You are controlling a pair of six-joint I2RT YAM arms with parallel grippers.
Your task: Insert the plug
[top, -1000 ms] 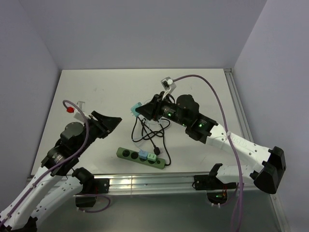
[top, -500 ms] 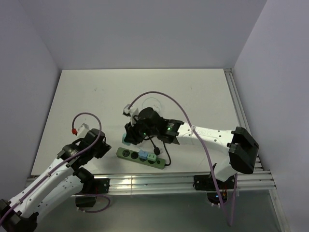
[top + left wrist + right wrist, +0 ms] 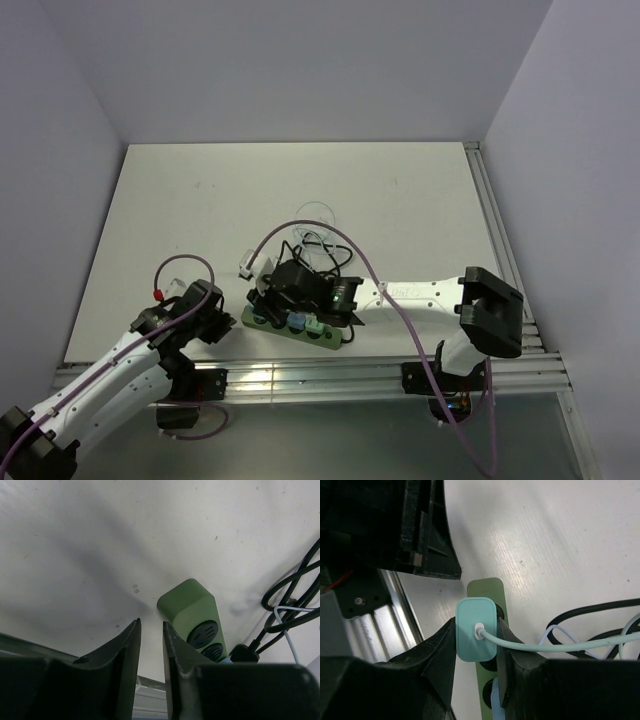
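Teal plug [image 3: 476, 628], pinched in the right gripper [image 3: 476, 639], hangs over the strip [image 3: 487, 587] end; pressing it home looks left. Left gripper [image 3: 151, 630], narrow and empty, hovers beside the strip

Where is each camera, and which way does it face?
Top external: above, behind the bases, looking down at the table; left arm, right arm show.
Left wrist: low over the table, facing the green power strip; own fingers show.
Right wrist: above the strip, looking down at the teal plug between its fingers.
Both wrist views share the strip.
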